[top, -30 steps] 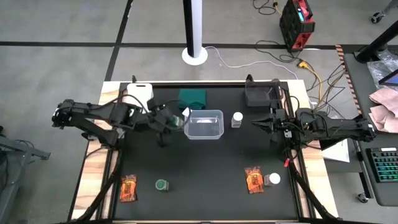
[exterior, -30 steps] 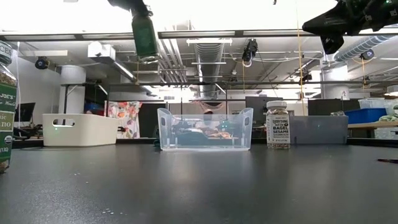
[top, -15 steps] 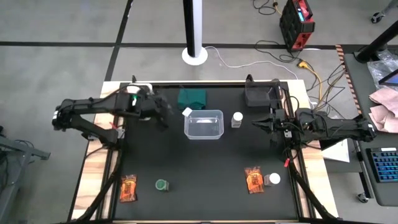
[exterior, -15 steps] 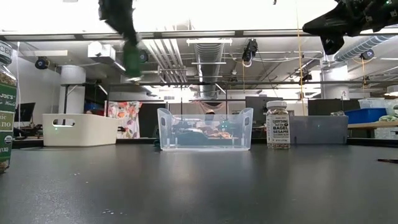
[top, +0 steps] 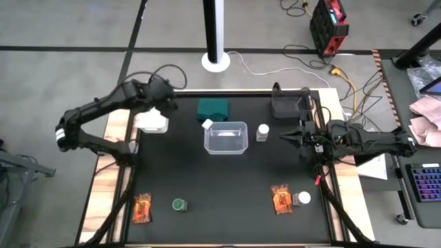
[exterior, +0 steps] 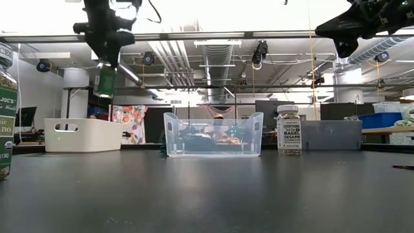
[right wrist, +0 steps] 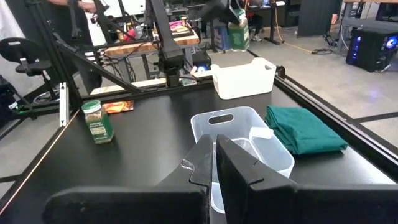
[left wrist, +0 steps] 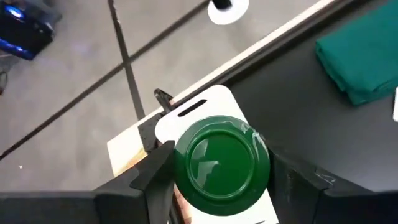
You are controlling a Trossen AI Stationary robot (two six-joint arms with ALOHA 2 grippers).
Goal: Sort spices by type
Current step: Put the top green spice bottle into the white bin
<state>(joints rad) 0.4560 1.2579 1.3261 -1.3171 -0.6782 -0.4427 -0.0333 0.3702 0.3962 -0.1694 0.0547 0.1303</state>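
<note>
Left wrist view puts a green-lidded jar (left wrist: 221,165) right between the dark fingers of the left gripper (left wrist: 217,180), clamped on both sides, and directly beneath it sits the white bin (left wrist: 205,106) at the table's back corner. From the low view the jar (exterior: 105,79) hangs well above that bin (exterior: 83,134), so I'd judge this is the carry just before a drop-off, with the release not yet made. Whether the white bin holds anything I cannot tell. Farther off from the left gripper, the clear bin (top: 225,138) sits mid-table; nothing lies in it. Just beside it stands a white-lidded jar (top: 262,131), and the green cloth (top: 213,107) lies behind. Farthest away, along the front edge, wait an orange packet (top: 142,207), a second green-lidded jar (top: 179,204), another orange packet (top: 281,198) and a white-lidded jar (top: 302,198) touching it. Most of the sorting looks undone to me. The right gripper (top: 284,137) hangs idle at the right side, its fingers pressed together on nothing.
</note>
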